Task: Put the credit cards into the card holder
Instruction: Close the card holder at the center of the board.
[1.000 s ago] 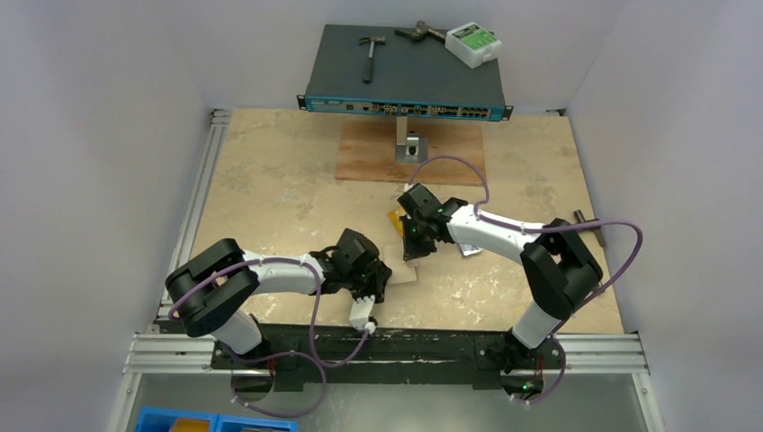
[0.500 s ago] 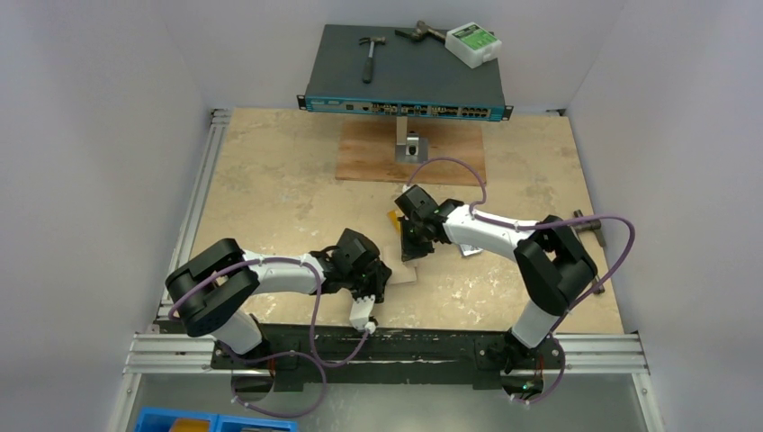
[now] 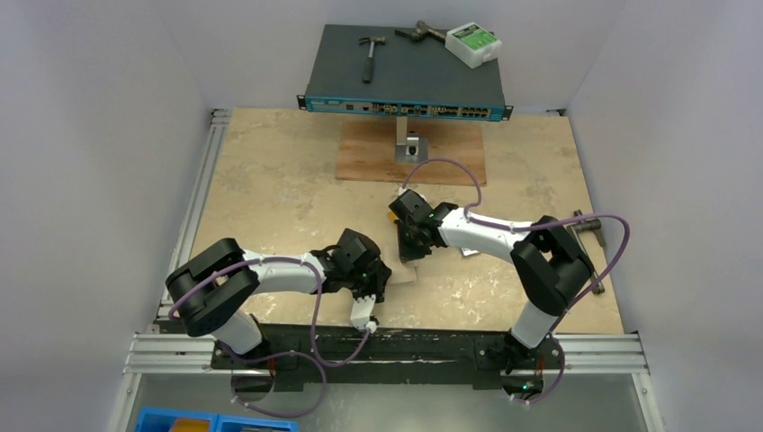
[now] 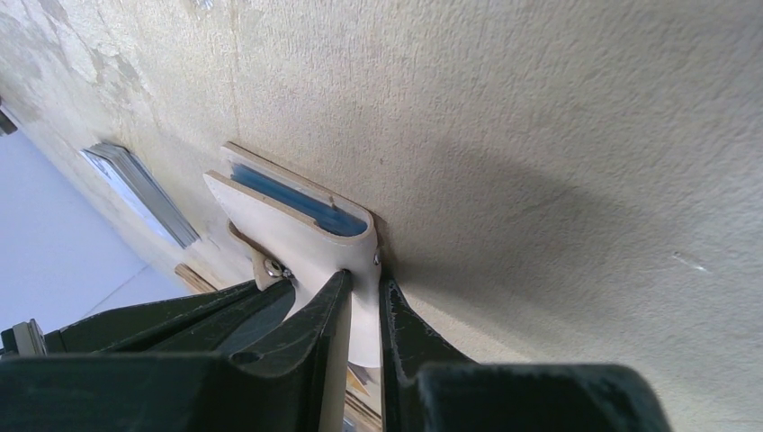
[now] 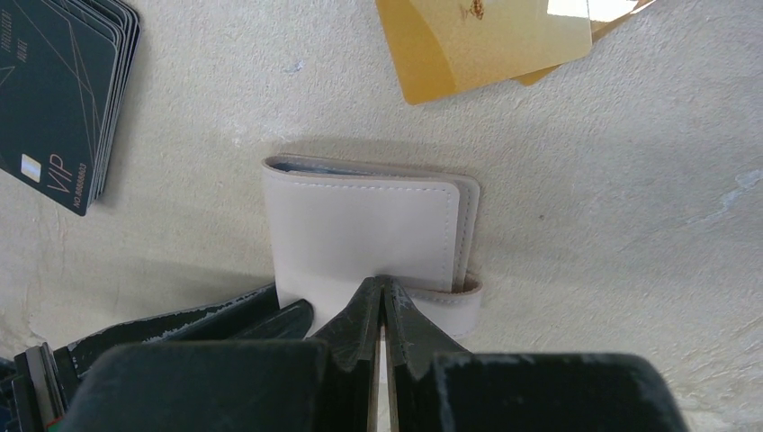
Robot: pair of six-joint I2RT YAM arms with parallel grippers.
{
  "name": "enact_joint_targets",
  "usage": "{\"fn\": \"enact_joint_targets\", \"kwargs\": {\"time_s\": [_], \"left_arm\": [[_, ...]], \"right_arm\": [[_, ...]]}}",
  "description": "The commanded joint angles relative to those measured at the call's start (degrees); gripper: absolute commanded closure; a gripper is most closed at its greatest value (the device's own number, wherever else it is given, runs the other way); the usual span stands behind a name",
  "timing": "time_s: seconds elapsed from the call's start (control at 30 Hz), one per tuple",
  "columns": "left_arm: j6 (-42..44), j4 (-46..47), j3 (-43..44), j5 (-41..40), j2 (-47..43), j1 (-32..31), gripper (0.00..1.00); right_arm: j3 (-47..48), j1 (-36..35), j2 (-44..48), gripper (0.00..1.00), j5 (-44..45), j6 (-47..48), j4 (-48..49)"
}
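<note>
Beige mottled table bears everything. We see the left gripper clamped on the folded card holder, blue pockets showing inside it. Our right gripper has its fingers pressed together at the snap tab. Black cards and an orange-yellow card lie nearby on the table.

Holder: beige folding leather card holder, near edge hidden behind my right fingers.
Gold cards: orange-gold plastic cards beyond the holder, cropped at top.
Black cards: black plastic card stack left of the holder, cropped; print partly readable, 'VIP'.
</note>
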State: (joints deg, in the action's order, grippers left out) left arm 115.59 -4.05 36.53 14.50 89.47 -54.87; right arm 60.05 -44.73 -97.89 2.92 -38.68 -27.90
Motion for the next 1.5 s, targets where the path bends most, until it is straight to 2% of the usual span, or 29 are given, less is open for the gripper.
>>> {"fn": "enact_joint_targets", "kwargs": {"time_s": [0.0,0.47,0.67,0.73,0.9,0.97,1.1,1.47], "left_arm": [[-1.55,-7.67,-0.57,0.57,2.04,-0.41,0.87],[-1.68,-8.3,-0.51,0.28,1.97,-0.57,0.89],[-1.84,-8.41,-0.41,0.18,2.02,-0.59,0.9],[-2.02,-8.51,-0.34,0.1,1.97,-0.59,0.9],[-2.37,-8.7,-0.28,-0.01,1.94,-0.68,0.91],[-2.41,-8.76,-0.24,-0.07,2.02,-0.68,0.91],[-2.41,-8.84,-0.24,-0.06,1.98,-0.68,0.91],[-2.72,-8.89,-0.28,-0.35,1.85,-0.63,0.91]], "right_arm": [[-0.02,-1.21,-0.52,1.0,3.4,-1.84,1.02],[-2.52,-1.23,6.62,1.0,9.78,-7.16,3.03],[-1.4,-1.24,6.85,1.0,6.86,-6.6,1.94],[-0.54,-1.2,6.4,0.85,5.78,-5.67,0.94],[1.96,-1.23,5.68,0.65,7.14,-3.17,-3.08],[2.61,-1.23,5.28,0.65,6.86,-2.09,-3.97],[3.28,-1.18,4.78,0.71,6.42,-0.83,-5.17],[5.28,-1.87,1.91,0.67,5.11,2.59,-9.47]]}}
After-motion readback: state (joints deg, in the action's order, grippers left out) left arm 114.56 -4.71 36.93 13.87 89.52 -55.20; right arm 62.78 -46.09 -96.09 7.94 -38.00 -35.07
